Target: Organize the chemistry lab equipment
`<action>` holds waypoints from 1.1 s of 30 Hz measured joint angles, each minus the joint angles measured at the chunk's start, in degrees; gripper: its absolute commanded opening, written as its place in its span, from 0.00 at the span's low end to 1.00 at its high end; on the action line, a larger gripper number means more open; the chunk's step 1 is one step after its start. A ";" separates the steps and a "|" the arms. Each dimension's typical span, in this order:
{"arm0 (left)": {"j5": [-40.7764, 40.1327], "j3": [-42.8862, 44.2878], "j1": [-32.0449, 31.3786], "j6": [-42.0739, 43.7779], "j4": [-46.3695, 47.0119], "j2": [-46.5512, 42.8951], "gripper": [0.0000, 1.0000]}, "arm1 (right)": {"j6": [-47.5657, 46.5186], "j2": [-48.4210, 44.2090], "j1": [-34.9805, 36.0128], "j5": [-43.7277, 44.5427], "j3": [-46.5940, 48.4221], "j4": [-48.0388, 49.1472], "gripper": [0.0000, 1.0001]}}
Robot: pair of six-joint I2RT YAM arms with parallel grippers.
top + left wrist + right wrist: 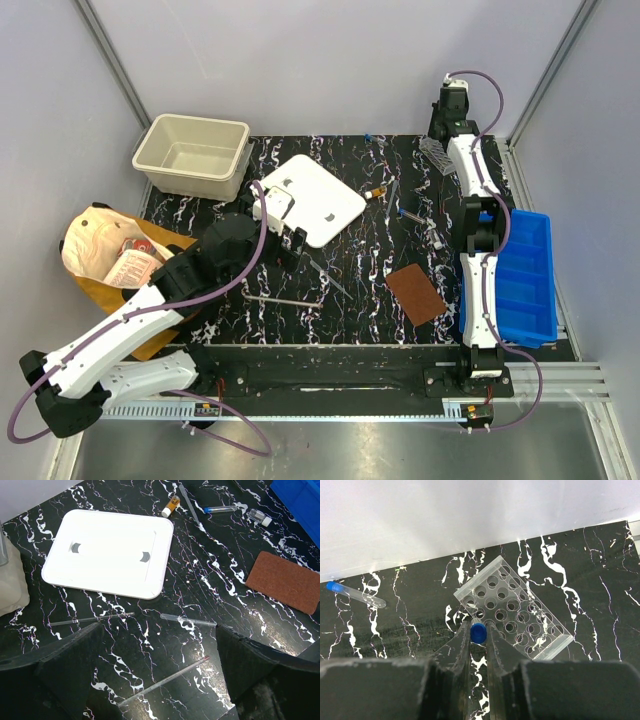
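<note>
from above, we see the left arm (pixel 130 320) reaching over the middle of the black marbled table (pixel 380 240), its end just beside the white tray (pixel 320 195). the long thin rod (pixel 282 300) lies on the table near that arm. the right arm (pixel 484 270) stretches to the far right corner, over the clear tube rack (pixel 437 155). the blue bin (pixel 527 275) sits beside that arm.

in the left wrist view, the left gripper (pixel 160 665) is spread wide and holds nothing. the rod lies between its fingers (pixel 70 655), with a clear pipette (pixel 187 620) and a glass stick (pixel 90 620) just beyond, near the tray.

in the right wrist view, the right gripper (pixel 478 647) is pinched on a blue-capped tube (pixel 478 632), cap toward the camera, at the near edge of the rack. a second blue-capped tube (pixel 355 594) lies flat on the table, well to the left.
</note>
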 measured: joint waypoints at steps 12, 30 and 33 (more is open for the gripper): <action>-0.17 -0.37 0.00 0.00 0.79 -0.02 0.99 | -1.29 1.99 0.00 0.04 1.16 1.27 0.20; -0.57 -0.37 0.13 0.00 0.79 0.00 0.99 | -2.89 4.52 0.00 0.00 2.67 2.60 0.20; -0.59 -0.37 0.35 0.00 0.79 0.00 0.99 | -2.97 5.09 0.00 -0.02 2.69 2.60 0.21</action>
